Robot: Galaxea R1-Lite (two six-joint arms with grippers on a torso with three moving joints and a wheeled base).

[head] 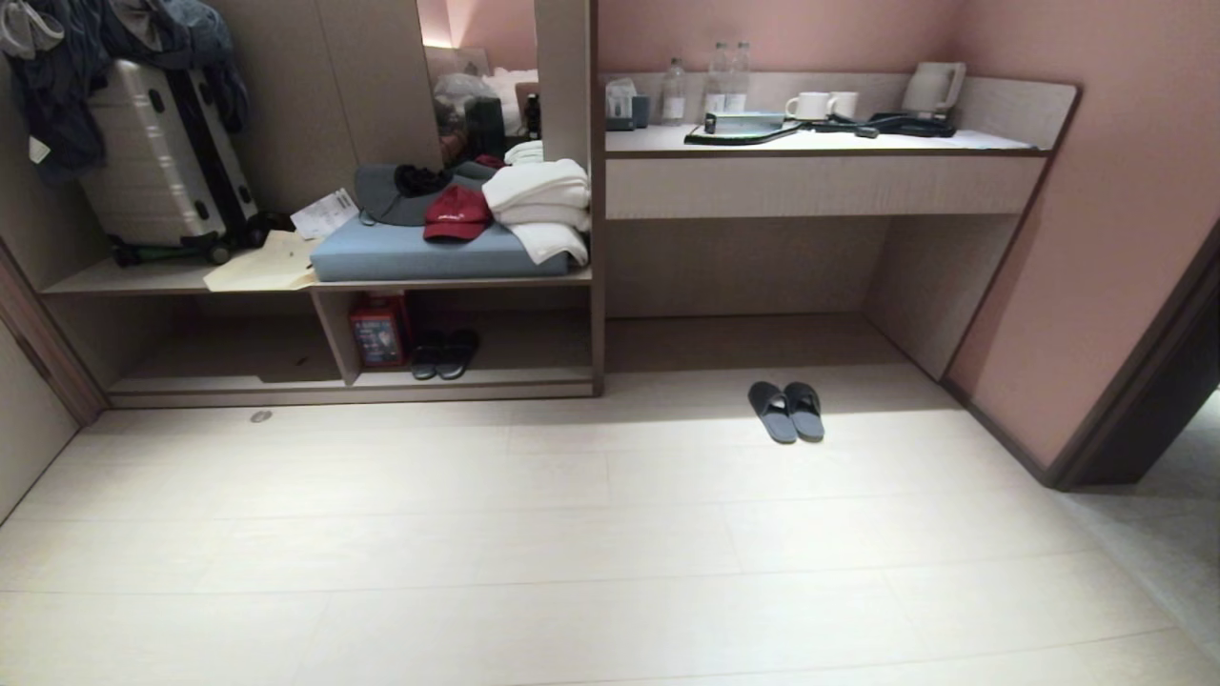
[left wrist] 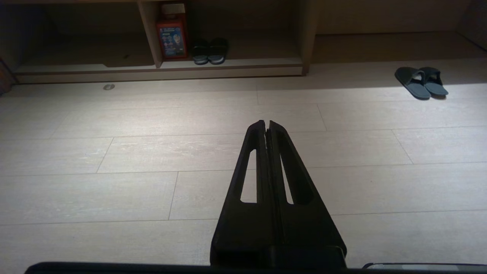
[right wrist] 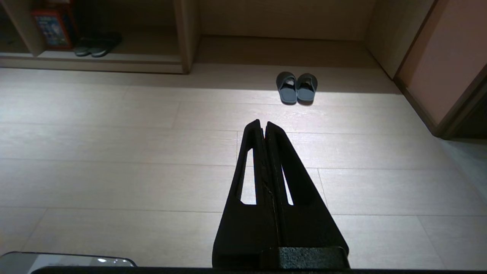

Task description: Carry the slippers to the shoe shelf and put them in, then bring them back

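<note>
the slippers (head: 786,411) lie side by side on the floor (head: 572,534), right of the shoe shelf (head: 496,379); left gripper (left wrist: 266,123) and right gripper (right wrist: 263,123) pressed together, holding nothing.

Head view high, facing shelf; 2 wrist views low over floor, sharing slippers (head: 786,411).

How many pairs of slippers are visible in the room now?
2. The grey slippers lie side by side on the open floor before the recess under the desk. A darker pair stands inside the shoe shelf, beside a red box. Others may be hidden.
</note>
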